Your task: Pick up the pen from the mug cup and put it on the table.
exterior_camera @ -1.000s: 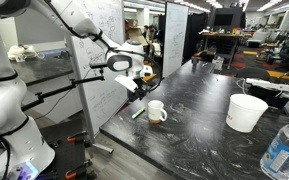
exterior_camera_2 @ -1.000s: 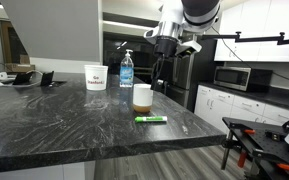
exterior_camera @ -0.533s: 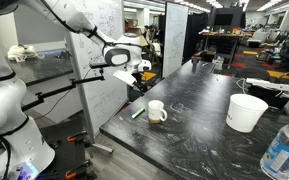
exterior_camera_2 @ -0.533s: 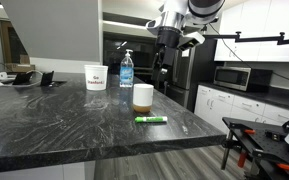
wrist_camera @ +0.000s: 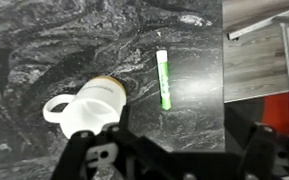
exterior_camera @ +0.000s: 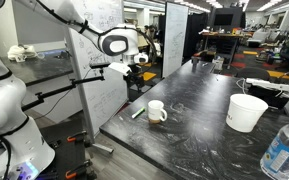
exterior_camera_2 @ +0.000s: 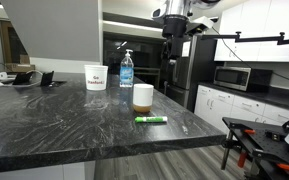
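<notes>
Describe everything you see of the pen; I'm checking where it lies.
The pen is a thin, straight stick, green and whitish, plastic by its look. It lies flat on the black table, close beside the white mug but not touching it, near the table's edge. Nothing grips or covers it.

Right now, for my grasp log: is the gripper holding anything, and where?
Nothing: the gripper is empty; the pen lies on the table beside the mug.

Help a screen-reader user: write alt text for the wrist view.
From above, a white mug stands on a black marbled table, a green-and-white pen lying flat beside it, not touching. The open claw blurs the bottom edge.
</notes>
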Controlling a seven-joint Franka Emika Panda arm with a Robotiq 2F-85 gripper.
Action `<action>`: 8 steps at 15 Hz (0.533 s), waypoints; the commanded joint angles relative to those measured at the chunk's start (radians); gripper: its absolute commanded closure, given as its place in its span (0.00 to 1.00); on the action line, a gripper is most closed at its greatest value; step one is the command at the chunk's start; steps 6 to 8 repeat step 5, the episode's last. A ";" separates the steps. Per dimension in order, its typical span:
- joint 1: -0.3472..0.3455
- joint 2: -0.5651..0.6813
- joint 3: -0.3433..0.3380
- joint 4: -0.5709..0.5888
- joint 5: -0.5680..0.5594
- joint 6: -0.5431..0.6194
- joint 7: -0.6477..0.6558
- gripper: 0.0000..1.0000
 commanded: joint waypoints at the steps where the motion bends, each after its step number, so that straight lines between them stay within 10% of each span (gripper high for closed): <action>1: 0.018 -0.022 -0.013 0.047 -0.021 -0.088 0.056 0.00; 8: 0.017 -0.026 -0.016 0.087 -0.037 -0.121 0.065 0.00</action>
